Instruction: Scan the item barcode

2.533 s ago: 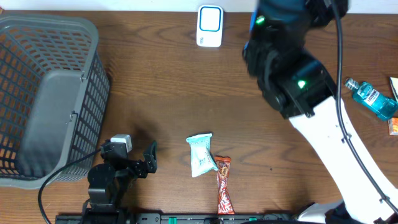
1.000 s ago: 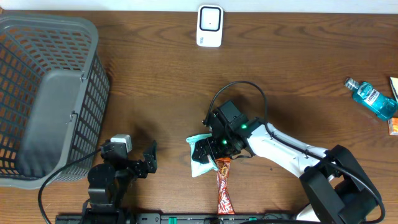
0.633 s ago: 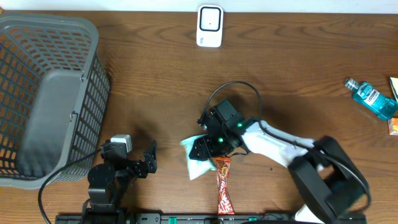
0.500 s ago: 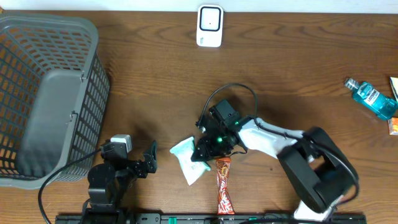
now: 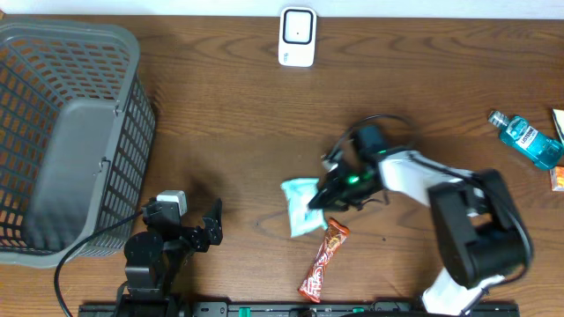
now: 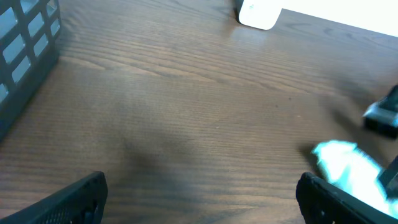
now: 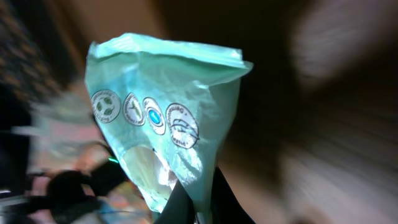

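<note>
Left gripper (image 5: 214, 224) adds little risk: it sits near the table's front edge, just right of the basket (image 5: 132, 62), spread wide, empty and touching nothing.

The trouble would likely come further right, toward the middle of the table's front half. There the pale green packet (image 5: 301, 205) could slip or twist out of a very slim hold. The blurred background in the wrist view hints at quick motion, which would make a drop more likely. A fall could land it on the candy bar (image 5: 322, 261) lying just beside it. A scan could also fail, since the face in view shows only round logos and no barcode, and the scanner (image 5: 297, 37) stands well apart at the far edge.

Right gripper (image 5: 329, 197) is clenched on the packet, its fingertips (image 7: 194, 198) pinching one thin edge of the film.
</note>
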Robot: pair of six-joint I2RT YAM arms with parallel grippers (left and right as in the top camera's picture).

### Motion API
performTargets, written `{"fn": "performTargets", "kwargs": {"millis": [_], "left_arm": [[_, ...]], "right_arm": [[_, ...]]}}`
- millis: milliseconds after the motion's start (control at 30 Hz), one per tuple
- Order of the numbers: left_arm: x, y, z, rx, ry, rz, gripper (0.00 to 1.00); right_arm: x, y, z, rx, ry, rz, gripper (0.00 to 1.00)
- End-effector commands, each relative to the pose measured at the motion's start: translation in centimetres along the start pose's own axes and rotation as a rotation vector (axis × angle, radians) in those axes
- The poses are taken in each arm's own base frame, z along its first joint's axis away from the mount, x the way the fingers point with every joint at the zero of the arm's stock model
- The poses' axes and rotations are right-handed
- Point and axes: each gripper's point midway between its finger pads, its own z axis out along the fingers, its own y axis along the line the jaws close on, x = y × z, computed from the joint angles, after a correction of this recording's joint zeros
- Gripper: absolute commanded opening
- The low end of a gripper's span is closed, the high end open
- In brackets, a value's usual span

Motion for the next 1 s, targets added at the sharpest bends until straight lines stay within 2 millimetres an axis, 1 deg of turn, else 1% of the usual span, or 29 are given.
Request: {"fn": "performTargets", "kwargs": {"millis": [0, 100, 167, 200, 300, 433, 467, 533, 567, 667, 733, 800, 867, 933, 967], "left_arm": [[0.5, 0.0, 0.1, 0.004, 0.015, -0.003, 0.96], [0.5, 0.0, 0.1, 0.004, 0.016, -0.003, 0.96], [0.5, 0.0, 0.1, 0.004, 0.016, -0.003, 0.96], [0.5, 0.0, 0.1, 0.004, 0.015, -0.003, 0.96], [0.5, 0.0, 0.1, 0.004, 0.015, -0.003, 0.96], [0.5, 0.0, 0.1, 0.004, 0.016, -0.003, 0.96], [0.5, 0.0, 0.1, 0.004, 0.015, -0.003, 0.96], [0.5, 0.0, 0.1, 0.004, 0.016, -0.003, 0.96], [0.5, 0.0, 0.1, 0.004, 0.016, -0.003, 0.96], [0.5, 0.0, 0.1, 0.004, 0.016, -0.003, 0.96], [0.5, 0.0, 0.1, 0.004, 0.015, -0.003, 0.96], [0.5, 0.0, 0.1, 0.004, 0.015, -0.003, 0.96], [0.5, 0.0, 0.1, 0.004, 0.016, -0.003, 0.96], [0.5, 0.0, 0.1, 0.004, 0.016, -0.003, 0.96], [0.5, 0.0, 0.1, 0.004, 0.016, -0.003, 0.96]], "right_arm": [[-1.0, 2.4, -4.4, -0.114, -0.098, 0.063, 0.01], [-2.3, 1.0, -6.3, -0.022, -0.204, 0.052, 0.01], [-2.7, 0.5, -7.1, 0.046, -0.253, -0.004, 0.02], [-2.6, 0.6, -7.3, 0.061, -0.262, -0.030, 0.02], [-2.3, 2.0, -8.2, 0.055, -0.292, -0.112, 0.01], [-2.0, 3.2, -8.9, 0.032, -0.312, -0.126, 0.01], [-1.7, 3.3, -8.9, 0.018, -0.303, -0.073, 0.01], [-0.7, 2.8, -8.6, 0.003, -0.264, 0.146, 0.01], [-0.1, 2.8, -8.5, -0.011, -0.238, 0.219, 0.01], [1.5, 3.7, -8.2, -0.079, -0.160, 0.378, 0.02], [3.2, 4.5, -8.0, -0.129, -0.073, 0.511, 0.01], [4.4, 6.0, -8.2, -0.206, 0.011, 0.589, 0.01], [5.1, 7.5, -8.5, -0.283, 0.078, 0.633, 0.01], [5.5, 8.0, -8.7, -0.308, 0.123, 0.734, 0.01], [6.1, 8.2, -8.7, -0.310, 0.159, 0.826, 0.01]]}}
